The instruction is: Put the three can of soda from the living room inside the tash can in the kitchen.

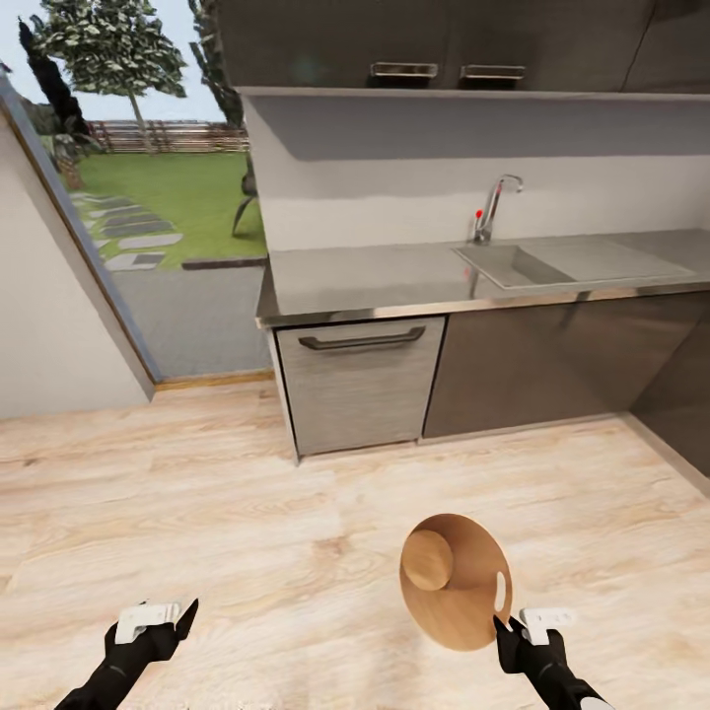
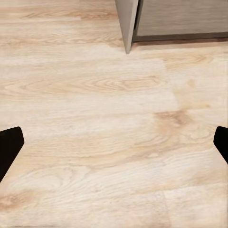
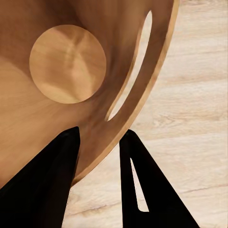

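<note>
The robot faces a kitchen run: grey steel counter (image 1: 394, 276) with a sink (image 1: 513, 264) and tap (image 1: 490, 209), dark wall cabinets (image 1: 444, 44) above, a steel-fronted drawer unit (image 1: 357, 385) with a dark handle below, and a glass door (image 1: 148, 197) at the left giving onto a lawn. The floor (image 1: 247, 513) is pale wood plank. The tash can (image 1: 456, 580) is off the floor, held by the right gripper (image 1: 515, 631) at the lower right of the head view. The can is tipped well over: its long axis runs roughly toward the camera, open mouth facing the head, so the brown interior and the round base disc are seen almost straight down the bore. A slot-shaped handle cut-out sits in the wall on the side nearest the gripper. In the right wrist view the tash can (image 3: 71, 71) has its rim wall passing between the 2 black fingers (image 3: 52, 180), 1 finger inside the rim and 1 outside, clamped on the wall just below the slot. The left gripper (image 1: 168, 623) hangs low at the left over bare floor, well apart from the can; in the left wrist view its fingertips (image 2: 9, 142) stand at the opposite edges, spread wide with nothing between them.
</note>
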### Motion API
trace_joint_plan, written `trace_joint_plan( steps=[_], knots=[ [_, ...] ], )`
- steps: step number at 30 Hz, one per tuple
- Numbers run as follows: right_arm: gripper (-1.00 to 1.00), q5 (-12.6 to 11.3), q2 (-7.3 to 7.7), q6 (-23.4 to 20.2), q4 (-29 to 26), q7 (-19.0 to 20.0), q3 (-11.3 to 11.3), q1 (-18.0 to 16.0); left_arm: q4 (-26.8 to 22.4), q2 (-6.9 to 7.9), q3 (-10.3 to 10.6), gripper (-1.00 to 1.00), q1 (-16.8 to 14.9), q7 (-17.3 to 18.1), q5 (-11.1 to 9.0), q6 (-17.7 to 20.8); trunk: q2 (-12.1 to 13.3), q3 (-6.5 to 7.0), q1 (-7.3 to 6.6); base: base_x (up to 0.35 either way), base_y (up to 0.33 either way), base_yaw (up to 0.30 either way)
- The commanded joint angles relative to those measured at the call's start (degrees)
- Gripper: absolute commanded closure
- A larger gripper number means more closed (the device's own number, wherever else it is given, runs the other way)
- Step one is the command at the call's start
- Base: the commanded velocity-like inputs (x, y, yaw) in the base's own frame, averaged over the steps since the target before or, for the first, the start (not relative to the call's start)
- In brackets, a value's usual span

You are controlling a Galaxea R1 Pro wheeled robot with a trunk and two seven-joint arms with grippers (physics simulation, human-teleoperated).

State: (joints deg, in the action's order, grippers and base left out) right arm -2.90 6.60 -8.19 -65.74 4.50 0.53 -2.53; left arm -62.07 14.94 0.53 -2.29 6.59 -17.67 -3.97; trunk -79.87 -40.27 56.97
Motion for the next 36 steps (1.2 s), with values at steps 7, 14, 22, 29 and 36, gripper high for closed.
trace_joint_plan(
  steps=[7, 14, 22, 29, 36],
  knots=[
    [1.00, -0.2, 0.00, 0.0, -0.1, 0.2, 0.0, 0.0, 0.0, 0.00, 0.0, -1.00, 0.0, 0.0, 0.0, 0.0, 0.0, 0.24, 0.00, 0.000, 0.000, 0.246],
    [1.00, -0.2, 0.00, 0.0, 0.0, 0.2, -0.1, 0.0, 0.0, 0.00, 0.1, -1.00, 0.0, 0.0, 0.0, 0.0, 0.0, 0.48, 0.00, 0.000, 0.000, 0.246],
    [1.00, -0.2, 0.00, 0.0, 0.0, 0.2, 0.0, 0.0, 0.0, 0.00, 0.1, -1.00, 0.0, 0.0, 0.0, 0.0, 0.0, 0.76, 0.00, 0.000, 0.000, 0.246],
    [1.00, -0.2, 0.03, 0.0, 0.0, 0.2, 0.0, 0.0, 0.0, 0.00, 0.0, -1.00, 0.0, 0.0, 0.0, 0.0, 0.0, 1.01, 0.00, 0.000, 0.000, 0.246],
    [1.00, -0.2, 0.08, 0.0, 0.0, 0.2, 0.0, 0.0, 0.0, 0.00, 0.0, -1.00, 0.0, 0.0, 0.0, 0.0, 0.0, 1.25, 0.00, 0.000, 0.000, 0.246]
  ],
)
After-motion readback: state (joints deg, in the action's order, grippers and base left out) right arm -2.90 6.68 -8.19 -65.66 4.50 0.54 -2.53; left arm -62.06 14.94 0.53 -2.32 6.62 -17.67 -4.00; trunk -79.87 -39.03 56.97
